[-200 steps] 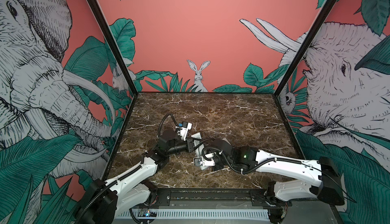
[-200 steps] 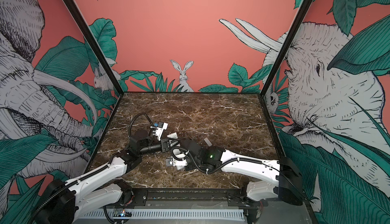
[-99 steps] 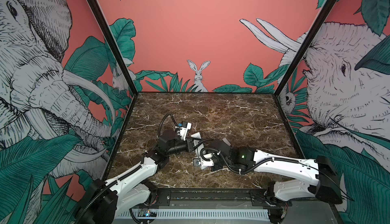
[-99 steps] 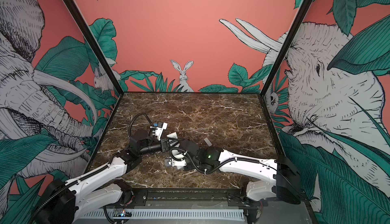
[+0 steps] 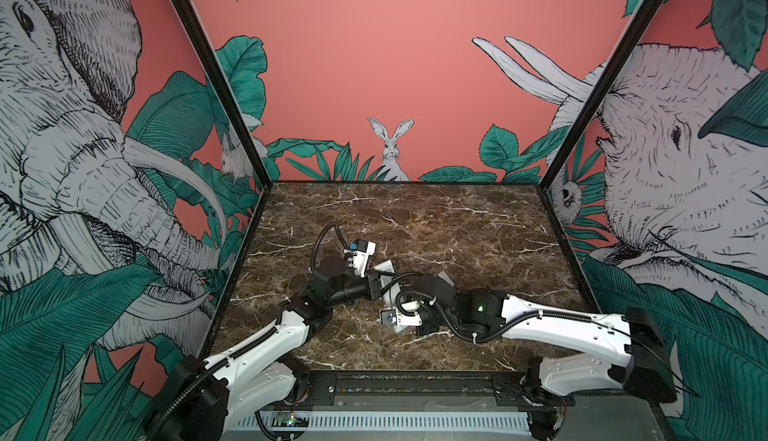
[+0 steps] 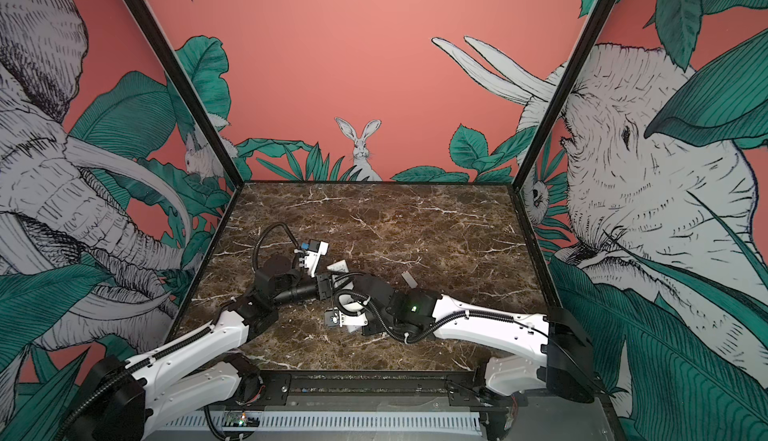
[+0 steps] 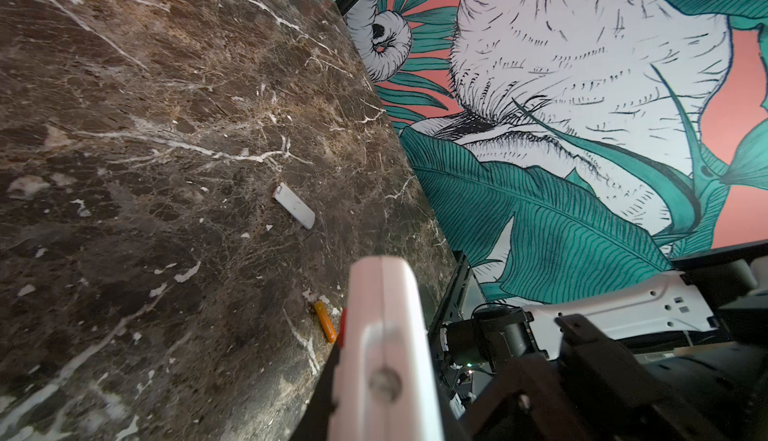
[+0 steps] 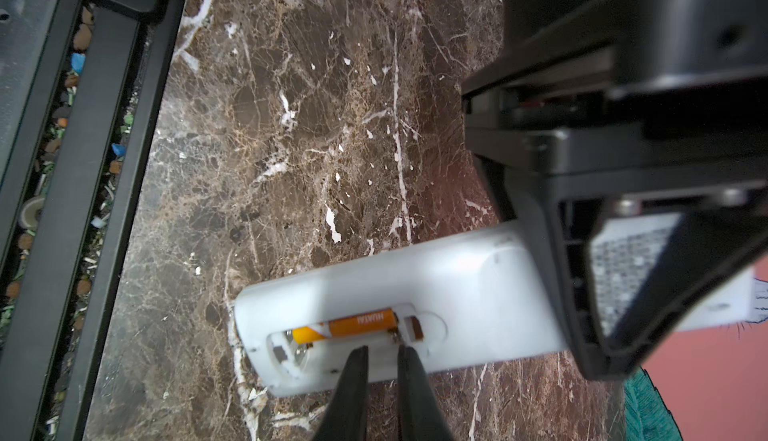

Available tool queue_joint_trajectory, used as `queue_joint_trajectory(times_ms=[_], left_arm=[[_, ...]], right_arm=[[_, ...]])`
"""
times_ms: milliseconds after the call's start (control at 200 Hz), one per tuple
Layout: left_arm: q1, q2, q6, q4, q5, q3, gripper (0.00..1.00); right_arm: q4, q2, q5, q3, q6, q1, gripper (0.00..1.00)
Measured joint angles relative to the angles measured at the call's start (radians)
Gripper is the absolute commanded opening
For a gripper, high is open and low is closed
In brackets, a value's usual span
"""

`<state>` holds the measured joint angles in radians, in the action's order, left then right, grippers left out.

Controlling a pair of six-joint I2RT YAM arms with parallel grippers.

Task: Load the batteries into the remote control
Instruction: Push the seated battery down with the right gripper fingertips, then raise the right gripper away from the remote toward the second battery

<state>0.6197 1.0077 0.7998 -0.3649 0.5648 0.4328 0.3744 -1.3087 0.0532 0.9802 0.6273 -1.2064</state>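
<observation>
The battery compartment (image 8: 353, 335) in the back of the remote control (image 8: 436, 276) is seen uncovered in the right wrist view. One seated battery (image 8: 353, 324), orange, is lying lengthwise in one of its slots. The slot beside it appears to be empty, though that part is blurred and partly hidden by the right claw (image 8: 381, 370).

Two batteries are counted in all. The loose battery (image 7: 325, 321) is seen in the left wrist view, lying flat on the marble bench (image 7: 166, 127) just beside the held remote control and apart from it. It is not made out in either top view, where the arms cover that spot.

One remote control is counted, and in both top views only a small part of it (image 5: 384, 270) is seen, in the lower middle of the frame, where the two arms meet. It is clamped at its button end by the left claw (image 8: 577, 285), with the plain white back turned towards the right wrist camera. Whether its other end touches the bench cannot be told.

The tips of the right claw are parted by a narrow gap at the edge of the compartment, and nothing is held between them.

One white cover (image 7: 293, 211) is lying on the bench on its own, right of centre in a top view (image 5: 444, 276).
</observation>
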Motion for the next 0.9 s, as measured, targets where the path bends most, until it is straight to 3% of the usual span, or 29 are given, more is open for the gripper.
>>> queue_joint_trajectory(times_ms=[460,900], left_arm=[[-0.004,0.001,-0.027,0.023,-0.029,-0.002,0.0],[-0.018,-0.013,-0.051,0.061,-0.035,-0.008,0.0]], right_arm=[[-0.007,0.129,0.003,-0.041,-0.089,0.0,0.41],[0.013,0.164,0.052,-0.061,-0.275,0.036,0.54]])
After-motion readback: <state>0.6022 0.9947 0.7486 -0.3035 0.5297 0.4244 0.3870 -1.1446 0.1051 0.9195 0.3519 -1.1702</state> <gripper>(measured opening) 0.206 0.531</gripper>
